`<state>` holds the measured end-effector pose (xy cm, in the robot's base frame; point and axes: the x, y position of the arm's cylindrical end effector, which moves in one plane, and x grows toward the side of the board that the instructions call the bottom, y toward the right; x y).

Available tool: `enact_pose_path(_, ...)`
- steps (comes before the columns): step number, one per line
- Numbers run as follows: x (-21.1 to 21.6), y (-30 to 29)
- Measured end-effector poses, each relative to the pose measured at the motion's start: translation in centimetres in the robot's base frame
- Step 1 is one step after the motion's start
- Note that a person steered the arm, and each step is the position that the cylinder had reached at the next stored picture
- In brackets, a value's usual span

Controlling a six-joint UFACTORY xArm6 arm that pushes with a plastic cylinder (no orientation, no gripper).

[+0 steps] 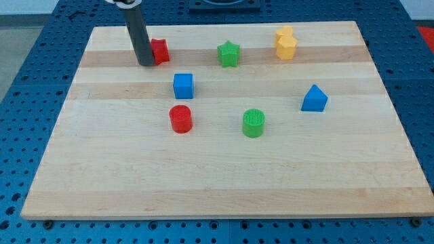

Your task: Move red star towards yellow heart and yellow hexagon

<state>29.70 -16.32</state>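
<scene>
red star: view's top left, left part hidden behind rod, shape hard to confirm
my tip: touching star's left side, grasps nothing
yellow heart, yellow hexagon: top right, touching, heart partly hidden
green star: between

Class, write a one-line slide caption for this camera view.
My tip touches the red star from the view's left, with the green star between it and the yellow blocks.

Lab bench: wooden board on blue perforated table.
</scene>
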Motion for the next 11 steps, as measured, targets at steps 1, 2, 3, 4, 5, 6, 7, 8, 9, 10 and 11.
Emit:
enact_pose_path(1, -1.5, 0.2)
enact_pose_path(2, -3.5, -0.4)
enact_pose_path(3, -3.9, 0.8)
enact_pose_path(4, -3.9, 3.0)
enact_pose_path(5, -3.9, 5.0)
enact_pose_path(6, -3.9, 7.5)
enact_pose_path(7, -3.9, 9.9)
enact_pose_path(8, -3.9, 12.6)
enact_pose_path(9, -3.9, 15.3)
enact_pose_path(10, -4.0, 17.4)
enact_pose_path(11, -4.0, 19.9)
